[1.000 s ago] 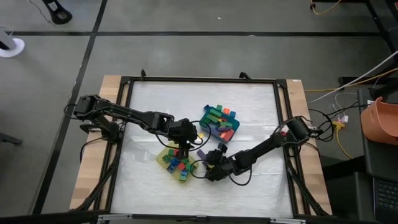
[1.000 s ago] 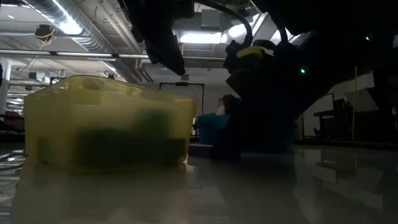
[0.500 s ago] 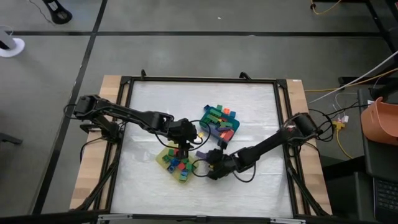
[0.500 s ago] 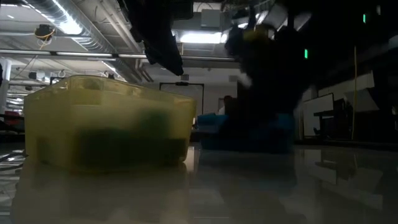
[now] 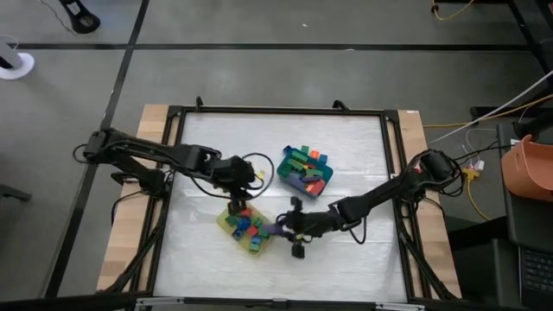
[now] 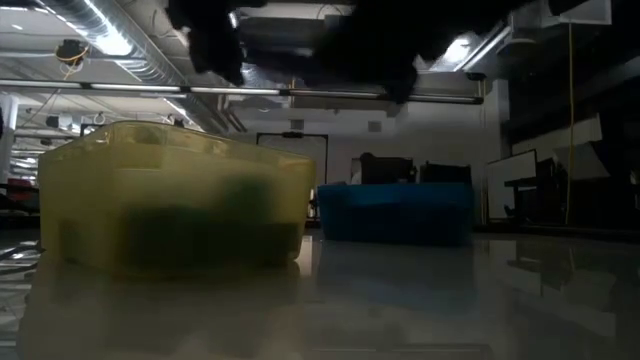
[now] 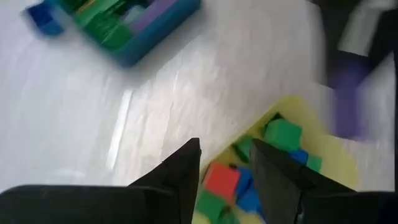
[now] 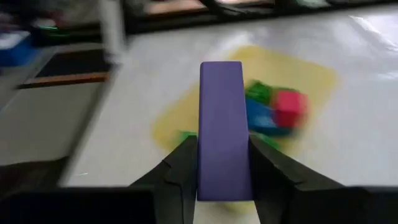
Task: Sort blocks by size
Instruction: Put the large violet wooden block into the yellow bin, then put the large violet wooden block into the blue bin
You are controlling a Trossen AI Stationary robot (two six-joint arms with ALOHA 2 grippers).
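Purple bar (image 8: 222, 127) clenched lengthwise in our right jaws (image 5: 285, 230), lifted beside the yellow tray (image 5: 226, 218) of short cubes; long pieces likely belong in the far blue tray (image 5: 285, 161). Left jaws (image 7: 225, 171) hover over the cubes, holding nothing.

Low view: both arms are dark, cropped shapes at the top edge; yellow tray (image 6: 170, 195) contents blur through its wall.
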